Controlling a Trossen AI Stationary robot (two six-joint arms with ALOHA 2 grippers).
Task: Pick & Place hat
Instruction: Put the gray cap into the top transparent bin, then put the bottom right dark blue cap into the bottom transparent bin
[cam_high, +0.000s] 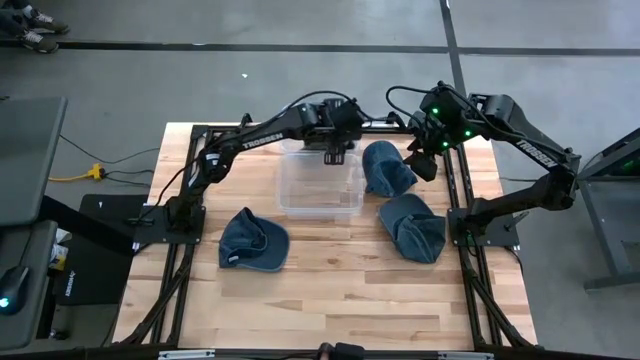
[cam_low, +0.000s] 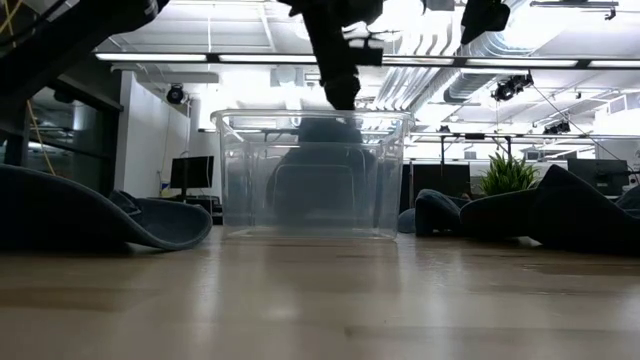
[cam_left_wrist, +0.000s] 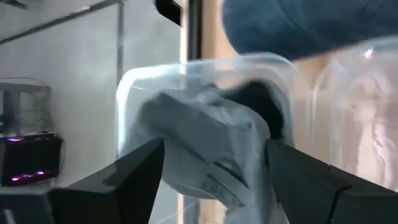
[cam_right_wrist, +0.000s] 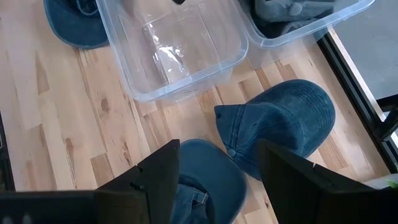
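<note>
Three blue hats lie on the worktop (cam_high: 340, 290): one (cam_high: 252, 241) toward its left edge, two (cam_high: 387, 168) (cam_high: 413, 226) right of the clear bin (cam_high: 320, 183) near the far edge. The left gripper (cam_high: 336, 152), fingers spread, hangs over a second clear bin behind the empty one, with a greyish hat in it. The right gripper (cam_high: 420, 160) hovers open above the nearer right-hand hats.

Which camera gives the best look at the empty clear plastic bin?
The high view: the clear bin shows whole from above, between three blue caps. The low view shows only its side wall. The right wrist view crops one end; the left wrist view catches just a blurred corner.
</note>
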